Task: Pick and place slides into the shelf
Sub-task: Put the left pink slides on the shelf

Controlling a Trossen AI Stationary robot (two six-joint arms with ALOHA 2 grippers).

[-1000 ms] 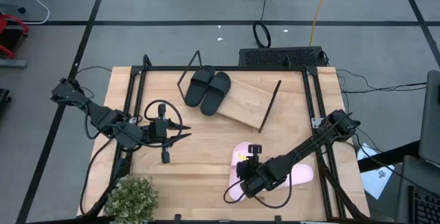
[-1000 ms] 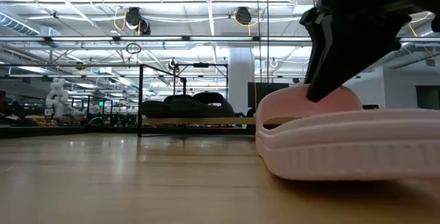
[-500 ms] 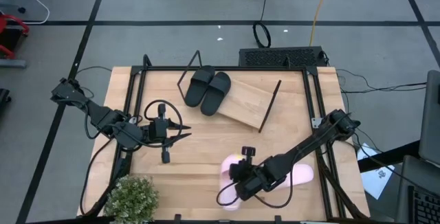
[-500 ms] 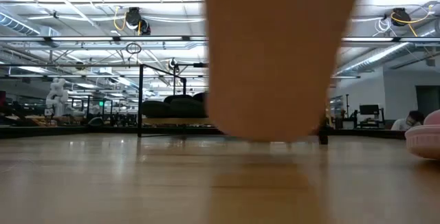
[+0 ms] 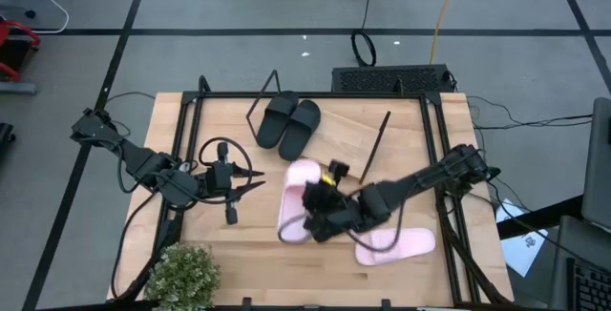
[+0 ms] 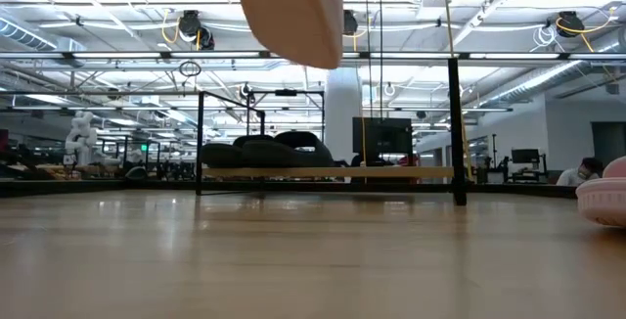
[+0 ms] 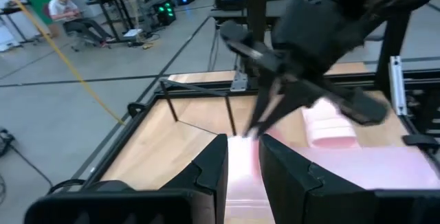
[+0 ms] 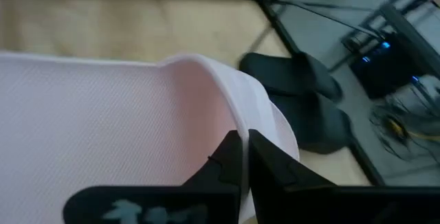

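Observation:
My right gripper (image 5: pixel 320 202) is over the middle of the table, shut on one pale pink slide (image 5: pixel 294 202), which shows high up in the low view (image 6: pixel 293 11). The second pink slide (image 5: pixel 396 244) lies flat on its sole near the table's near right corner. The black pair (image 5: pixel 289 123) rests side by side on the left end of the slanted wooden shelf (image 5: pixel 348 147). My left gripper (image 5: pixel 256 181) waits open at the left, level above the table, pointing at the held slide (image 7: pixel 242 163). My right gripper pinches a thin pink wall of the slide (image 8: pixel 242 157) between its two fingers (image 8: pixel 225 162), apparently the edge of the wide strap. The fingers come from above, slanting from the table's right. The slide is lifted clear and hangs tilted below the fingers.
A potted plant (image 5: pixel 181 275) stands at the near left corner. Black frame rails (image 5: pixel 183 149) run along the table's left and right sides. The shelf's black rod legs (image 5: pixel 375 147) stick up at its ends. Mostly bare tabletop lies between the shelf and the near edge.
My right gripper has lifted one pink slide off the table from beside its partner and carried it up and toward the table's left and far side, to the middle. The slide now hangs clear; the other pink slide has stayed where it was.

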